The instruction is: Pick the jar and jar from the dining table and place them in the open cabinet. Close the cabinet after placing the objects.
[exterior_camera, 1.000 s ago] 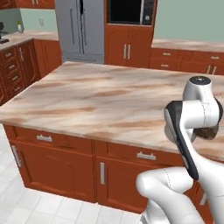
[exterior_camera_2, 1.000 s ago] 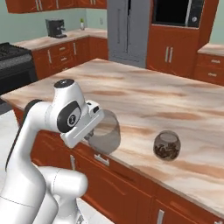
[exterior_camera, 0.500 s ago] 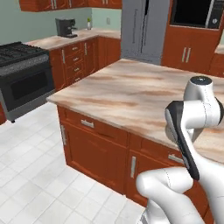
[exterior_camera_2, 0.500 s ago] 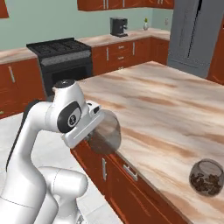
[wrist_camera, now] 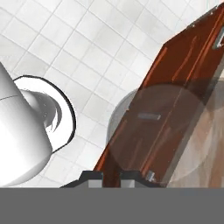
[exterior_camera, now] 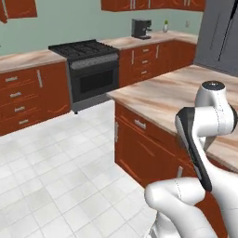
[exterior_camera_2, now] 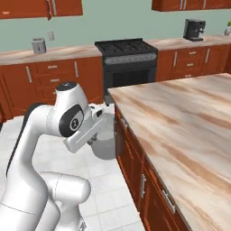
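Filling the 3 o'clock side of the right base view, the marble dining table stands on red-brown drawers over white tile. At 12 o'clock sits a black stove. Off the table's edge at 9 o'clock, the gripper is clamped on the smoky-grey jar, carried above the floor.

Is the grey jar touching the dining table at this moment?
Apart. In the right base view the grey jar hangs from the shut end effector over the floor, beside the dining table, with white tiles visible below the jar.
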